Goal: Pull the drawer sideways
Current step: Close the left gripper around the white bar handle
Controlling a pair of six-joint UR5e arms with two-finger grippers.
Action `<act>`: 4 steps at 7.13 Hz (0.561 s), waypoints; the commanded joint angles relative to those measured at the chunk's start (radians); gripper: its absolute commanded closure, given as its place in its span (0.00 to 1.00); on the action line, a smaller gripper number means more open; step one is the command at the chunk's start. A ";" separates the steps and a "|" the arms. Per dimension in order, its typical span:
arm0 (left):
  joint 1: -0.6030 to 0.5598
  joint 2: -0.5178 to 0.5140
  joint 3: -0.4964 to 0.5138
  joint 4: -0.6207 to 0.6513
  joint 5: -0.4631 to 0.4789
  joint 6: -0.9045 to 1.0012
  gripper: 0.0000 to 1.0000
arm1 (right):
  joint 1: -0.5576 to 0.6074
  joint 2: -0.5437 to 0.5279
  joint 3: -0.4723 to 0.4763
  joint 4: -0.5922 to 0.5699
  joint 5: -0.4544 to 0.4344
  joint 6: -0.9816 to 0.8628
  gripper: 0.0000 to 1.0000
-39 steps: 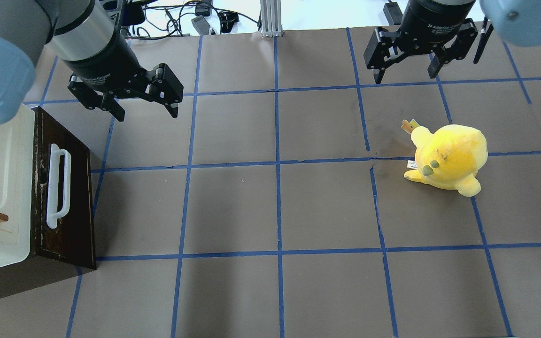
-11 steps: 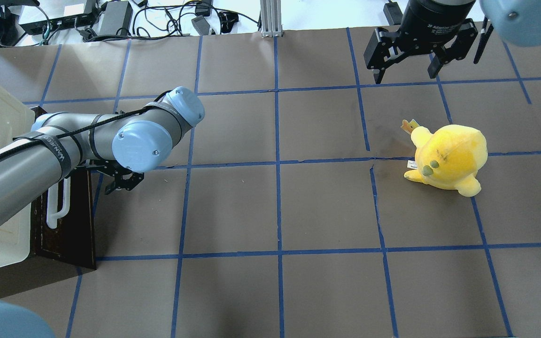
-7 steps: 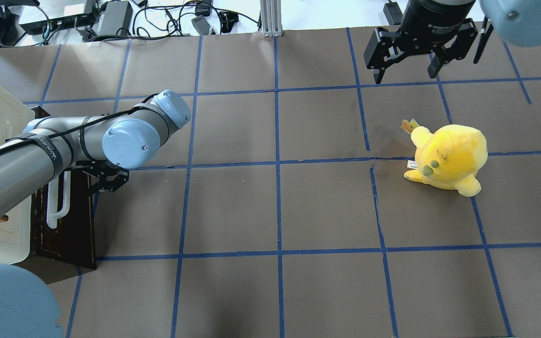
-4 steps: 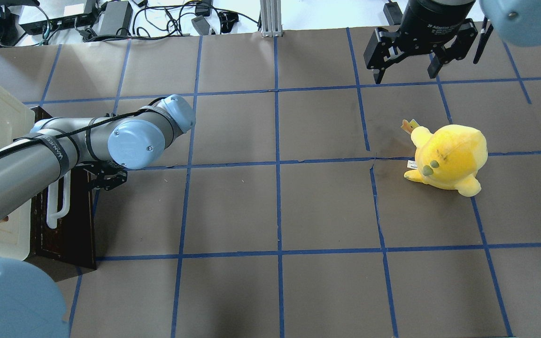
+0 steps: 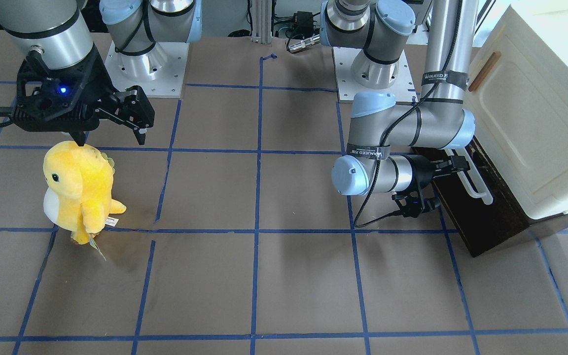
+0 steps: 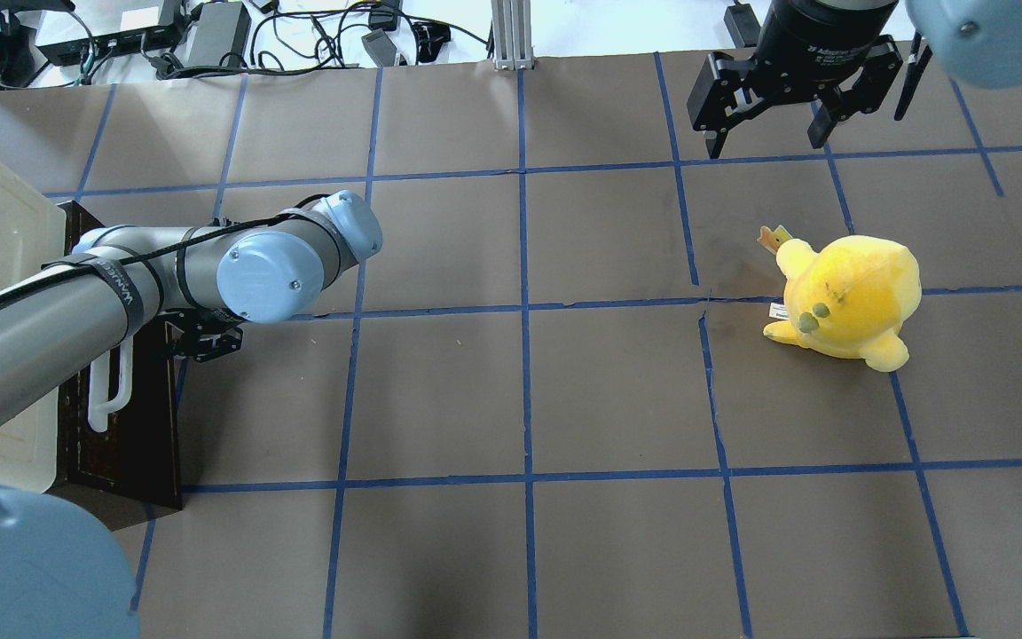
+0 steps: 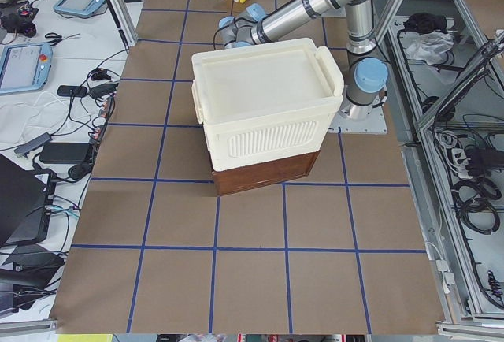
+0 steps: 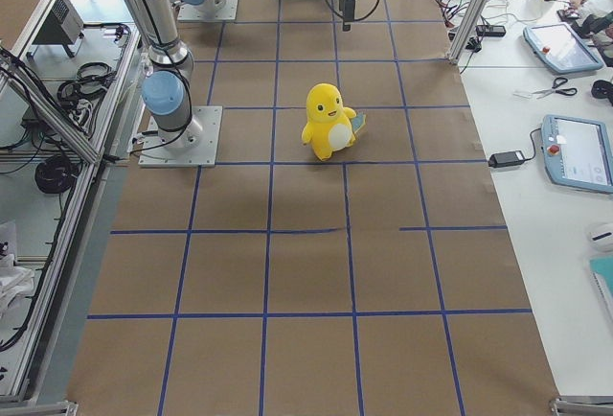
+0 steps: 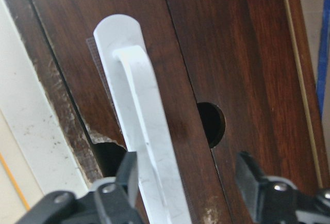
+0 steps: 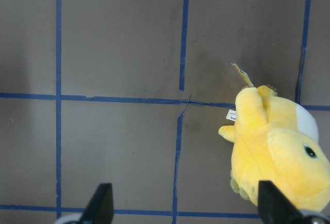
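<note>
The drawer [image 5: 479,222] is a dark brown wooden front under a cream-white cabinet [image 5: 535,108]; it also shows in the overhead view [image 6: 134,426]. It sits flush with its frame. Its long white bar handle [image 9: 139,121] [image 5: 476,183] runs along the front. My left gripper [image 9: 188,182] [image 5: 443,185] is open, level with the handle's upper end. The bar lies between the fingers, close to one fingertip [image 9: 127,175]. My right gripper [image 6: 768,133] [image 5: 109,133] is open and empty, hanging above the table.
A yellow plush toy [image 6: 848,297] [image 5: 77,187] stands on the brown table just below my right gripper. A round hole [image 9: 211,125] shows in the drawer front beside the handle. Blue tape lines [image 6: 524,306] grid the table.
My left arm has swung down from above the table to the drawer front. In the last second it shifted slightly along the handle. The drawer and the right arm have not moved.
</note>
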 commanded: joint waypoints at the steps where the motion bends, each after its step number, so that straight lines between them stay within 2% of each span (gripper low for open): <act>1: 0.000 0.009 0.000 -0.058 0.021 -0.032 0.33 | 0.000 0.000 0.000 0.000 0.000 0.000 0.00; 2: 0.000 0.008 0.000 -0.061 0.021 -0.044 0.34 | 0.000 0.000 0.000 0.000 0.000 0.000 0.00; 4: 0.000 0.000 -0.002 -0.067 0.021 -0.052 0.41 | 0.000 0.000 0.000 0.000 0.000 0.000 0.00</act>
